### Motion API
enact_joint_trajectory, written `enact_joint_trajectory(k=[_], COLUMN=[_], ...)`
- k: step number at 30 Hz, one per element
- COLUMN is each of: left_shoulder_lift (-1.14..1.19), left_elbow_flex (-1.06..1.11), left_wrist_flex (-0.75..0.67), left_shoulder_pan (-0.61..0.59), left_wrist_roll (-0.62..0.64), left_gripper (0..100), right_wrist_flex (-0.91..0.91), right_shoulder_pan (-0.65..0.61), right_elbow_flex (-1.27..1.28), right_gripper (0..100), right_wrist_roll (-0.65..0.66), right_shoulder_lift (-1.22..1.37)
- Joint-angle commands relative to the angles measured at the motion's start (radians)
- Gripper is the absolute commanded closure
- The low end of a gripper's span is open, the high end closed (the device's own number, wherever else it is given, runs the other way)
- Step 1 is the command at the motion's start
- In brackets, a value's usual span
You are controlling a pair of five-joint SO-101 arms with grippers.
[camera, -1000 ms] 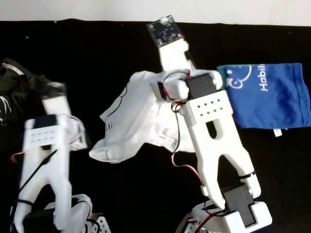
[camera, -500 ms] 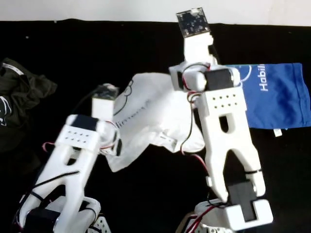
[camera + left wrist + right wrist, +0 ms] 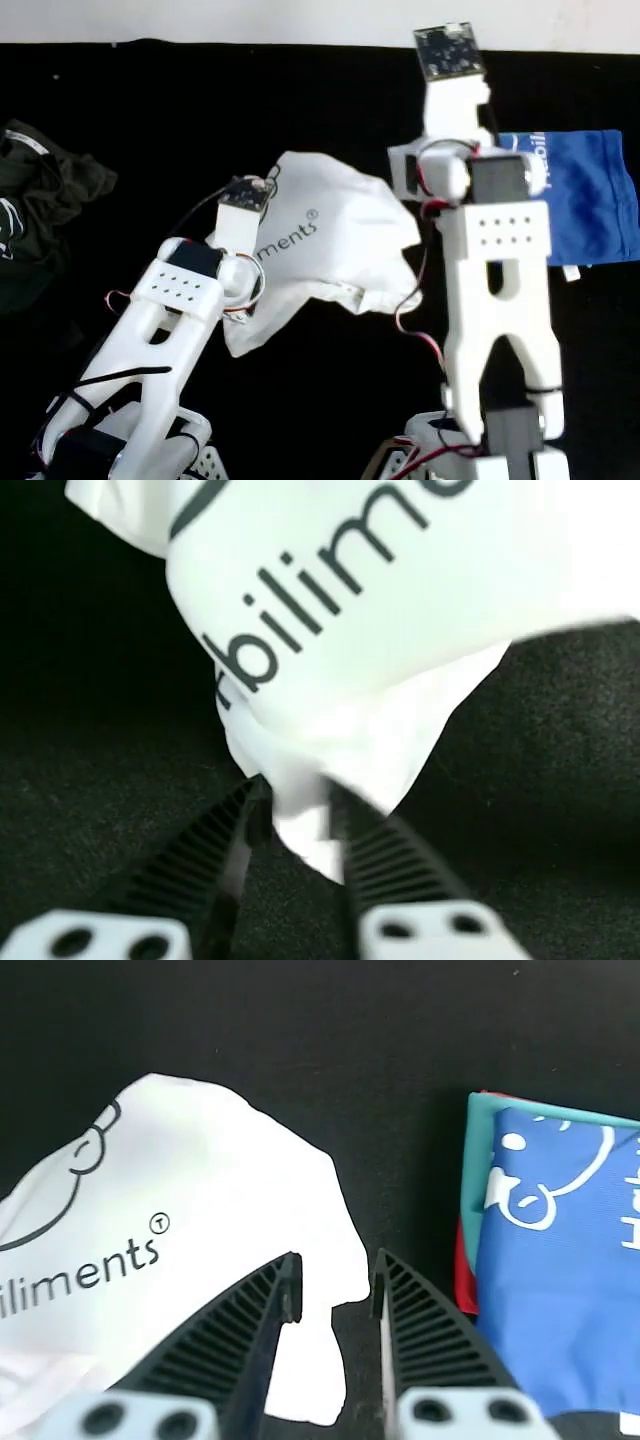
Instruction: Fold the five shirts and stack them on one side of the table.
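Note:
A white shirt (image 3: 330, 240) with dark lettering lies bunched in the middle of the black table. In the left wrist view a lower fold of the white shirt (image 3: 380, 610) sits between the fingers of my left gripper (image 3: 297, 815), which is closing on it. From above, that left gripper (image 3: 247, 290) is at the shirt's left edge. My right gripper (image 3: 335, 1280) is part open above the right corner of the white shirt (image 3: 180, 1250), just left of the folded blue shirt (image 3: 560, 1260). The right arm (image 3: 495, 260) leaves that corner uncovered from above.
The folded blue shirt (image 3: 585, 210) tops a stack at the table's right side, with teal and red edges (image 3: 465, 1260) showing beneath it. A crumpled dark green shirt (image 3: 40, 200) lies at the far left. Bare black cloth surrounds the white shirt.
The right arm moved right toward the blue stack. The left arm swung in from the left and is closing on the shirt's left side.

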Motion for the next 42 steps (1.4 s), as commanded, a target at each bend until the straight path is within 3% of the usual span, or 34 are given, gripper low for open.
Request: enact_joint_trajectory(k=[1,5,11,14,18,27,33,36,42], left_shoulder_lift=[-0.012,-0.031,-0.111,-0.117,-0.117,-0.117,-0.116,-0.116,-0.073], left_elbow_flex=[-0.007,-0.028,-0.094,-0.073,-0.028,0.176,0.257,0.243,0.217], left_wrist_flex=[-0.017,0.025,0.241,0.275,0.221,0.015,-0.104,-0.112,-0.107], left_shoulder_pan=[0.002,-0.044,-0.108,-0.105,-0.104,0.025,0.015,0.022,0.016], left_wrist_roll=[-0.005,-0.006,-0.005,0.014,0.086,0.095,0.095,0.075,-0.011], left_gripper=[97,99,98,90,74,73,73,76,99], right_wrist_flex=[0.033,0.097,0.189,0.191,0.186,0.191,0.193,0.193,0.265], right_shoulder_pan=[0.013,0.012,0.012,0.012,0.008,0.008,0.008,0.008,0.007], right_elbow_flex=[-0.035,-0.036,-0.036,-0.036,-0.036,-0.036,-0.036,-0.036,-0.058], right_gripper=[87.5,87.5,87.5,87.5,87.5,87.5,87.5,87.5,87.5], right_wrist_roll=[-0.003,-0.005,-0.005,-0.005,-0.006,-0.006,-0.008,-0.008,-0.003], right_shoulder_lift=[-0.064,-0.067,-0.067,-0.067,-0.067,-0.067,-0.067,-0.067,-0.079])
